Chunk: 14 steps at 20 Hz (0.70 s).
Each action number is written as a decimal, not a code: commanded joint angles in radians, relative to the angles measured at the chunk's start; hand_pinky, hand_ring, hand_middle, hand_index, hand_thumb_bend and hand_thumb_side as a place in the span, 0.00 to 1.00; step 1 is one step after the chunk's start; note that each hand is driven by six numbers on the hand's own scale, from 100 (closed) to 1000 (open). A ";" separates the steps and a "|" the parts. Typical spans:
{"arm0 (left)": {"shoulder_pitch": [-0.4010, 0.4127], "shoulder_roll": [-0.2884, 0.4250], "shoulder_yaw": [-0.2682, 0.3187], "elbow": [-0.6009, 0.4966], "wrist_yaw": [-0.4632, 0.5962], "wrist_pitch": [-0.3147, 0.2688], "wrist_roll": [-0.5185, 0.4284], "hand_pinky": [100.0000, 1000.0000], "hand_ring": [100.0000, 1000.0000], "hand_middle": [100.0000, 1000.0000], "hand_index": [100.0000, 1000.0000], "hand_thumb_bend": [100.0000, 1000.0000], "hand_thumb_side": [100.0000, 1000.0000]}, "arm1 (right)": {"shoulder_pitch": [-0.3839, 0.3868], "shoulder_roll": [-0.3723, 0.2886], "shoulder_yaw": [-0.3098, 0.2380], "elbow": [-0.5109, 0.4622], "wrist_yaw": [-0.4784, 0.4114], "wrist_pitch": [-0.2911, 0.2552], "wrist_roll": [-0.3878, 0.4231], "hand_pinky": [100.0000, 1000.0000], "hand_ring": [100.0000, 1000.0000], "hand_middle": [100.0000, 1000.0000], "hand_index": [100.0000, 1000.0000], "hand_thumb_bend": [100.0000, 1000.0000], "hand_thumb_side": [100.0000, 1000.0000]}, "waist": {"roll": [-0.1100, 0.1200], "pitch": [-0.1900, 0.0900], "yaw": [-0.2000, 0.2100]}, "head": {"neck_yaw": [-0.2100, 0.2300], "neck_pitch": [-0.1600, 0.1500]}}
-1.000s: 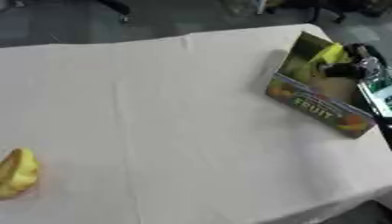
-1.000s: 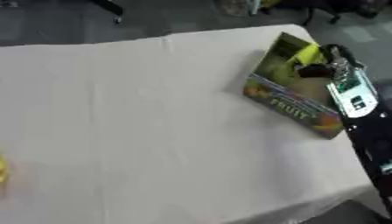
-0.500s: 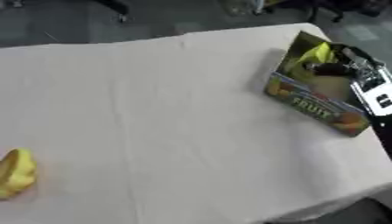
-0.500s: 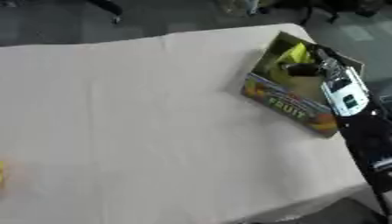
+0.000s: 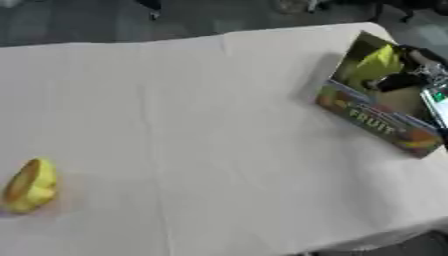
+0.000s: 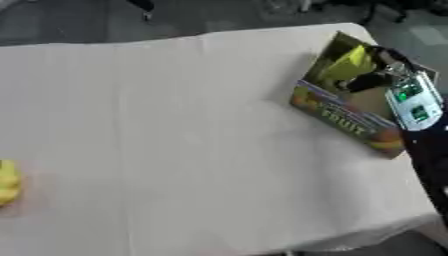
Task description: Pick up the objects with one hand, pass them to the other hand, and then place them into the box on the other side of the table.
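1. At the table's [image 5: 219, 125] right edge sits the box [image 5: 376, 117], a cardboard tray with "FRUIT" printed on its colourful front wall, open top, back flap standing up.
2. Right hand [image 6: 378, 75] reaches in from the right side, over the box opening; black fingers curled round a yellow-green fruit [image 6: 346, 65].
3. Yellow-green fruit sits inside the box outline, against the raised back flap; cannot tell if it rests on the box floor or hangs in the hand.
4. Right forearm shows a silver-white panel [image 6: 411, 102] with small green lights, lying along the box's right side, then a black arm running down the right edge in the right eye view.
5. Far left, near the table's front-left edge, 1 yellow fruit [image 5: 31, 186] lies on the cloth, well apart from the box; it looks like a small bunch of bananas, blurred, so not certain.
6. Table is covered with a pale cloth showing fold creases; nothing touches the yellow fruit.
7. Left hand shows in neither view.
8. Dark floor and chair legs [image 5: 149, 5] beyond the table's far edge.
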 commanded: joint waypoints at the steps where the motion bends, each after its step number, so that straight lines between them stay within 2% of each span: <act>1: -0.003 0.025 0.016 -0.017 -0.001 0.002 0.006 0.62 0.58 0.53 0.68 0.91 0.34 | -0.013 -0.027 -0.024 -0.040 -0.017 0.009 -0.028 0.88 1.00 0.82 1.00 0.40 0.00 | 0.015 -0.007 0.000 | 0.006 0.002; 5: 0.001 0.027 0.019 -0.017 -0.002 0.005 0.009 0.61 0.58 0.52 0.67 0.92 0.34 | -0.012 -0.036 -0.048 -0.103 -0.043 0.023 -0.088 0.88 1.00 0.82 1.00 0.40 0.00 | 0.015 -0.007 -0.001 | 0.010 0.002; 6: 0.001 0.027 0.020 -0.017 -0.003 0.005 0.010 0.61 0.58 0.52 0.67 0.92 0.34 | -0.012 -0.039 -0.052 -0.121 -0.049 0.029 -0.102 0.88 1.00 0.82 1.00 0.43 0.00 | 0.014 -0.008 -0.001 | 0.012 0.001; 14: 0.003 0.029 0.021 -0.017 -0.006 0.009 0.015 0.60 0.58 0.52 0.67 0.92 0.33 | -0.009 -0.053 -0.065 -0.214 -0.061 0.074 -0.171 0.87 1.00 0.81 1.00 0.42 0.00 | 0.013 -0.010 0.000 | 0.029 0.002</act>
